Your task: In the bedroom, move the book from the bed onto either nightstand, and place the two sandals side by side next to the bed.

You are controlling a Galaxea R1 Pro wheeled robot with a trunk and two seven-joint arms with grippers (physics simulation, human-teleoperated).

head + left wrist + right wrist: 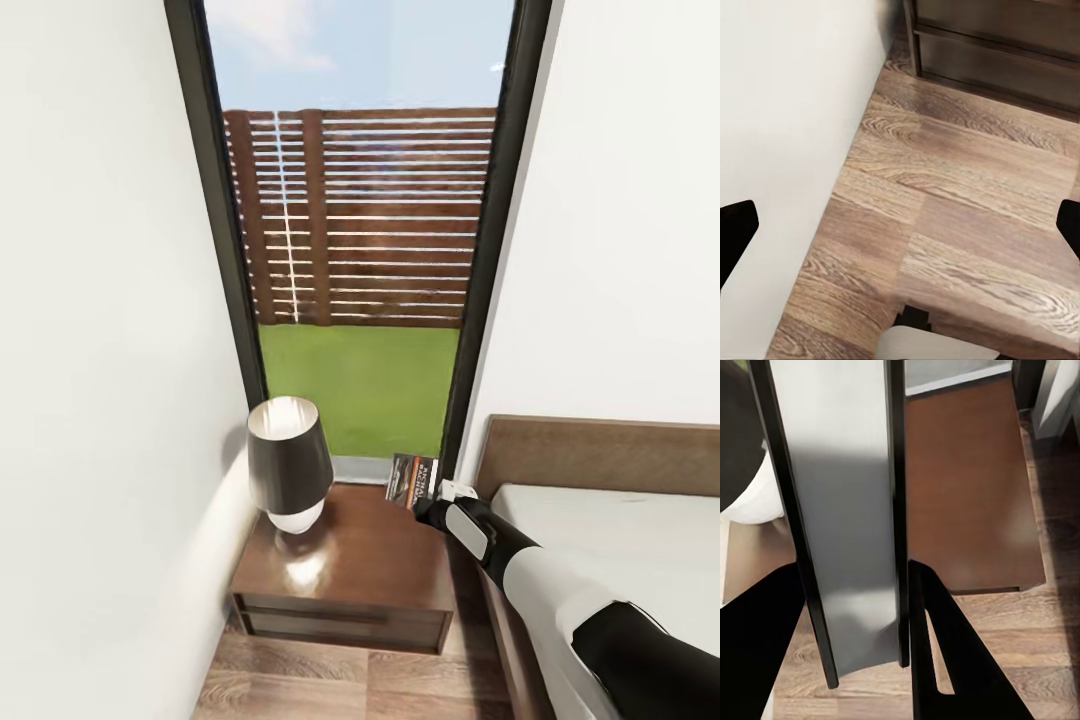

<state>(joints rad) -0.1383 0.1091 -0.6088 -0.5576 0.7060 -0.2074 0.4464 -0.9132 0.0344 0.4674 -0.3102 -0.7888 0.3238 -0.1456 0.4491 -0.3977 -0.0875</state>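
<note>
The dark-covered book (412, 481), light and stiff, is pinched edgewise in the right jaws (851, 585) above the dark-brown nightstand (350, 570); left jaws spread empty.

Bright daylight thru window (360, 250), glare on glossy nightstand (345, 570) top, soft render, wide-angle edge stretch.

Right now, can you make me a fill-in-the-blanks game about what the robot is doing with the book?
1. The right gripper holds the book above the back corner of the ____.
2. The lamp standing on the nightstand has a ____ shade.
3. Through the window you see green grass and a wooden ____.
4. The left gripper hangs over the wooden ____.

Missing words: nightstand; black; fence; floor
</note>
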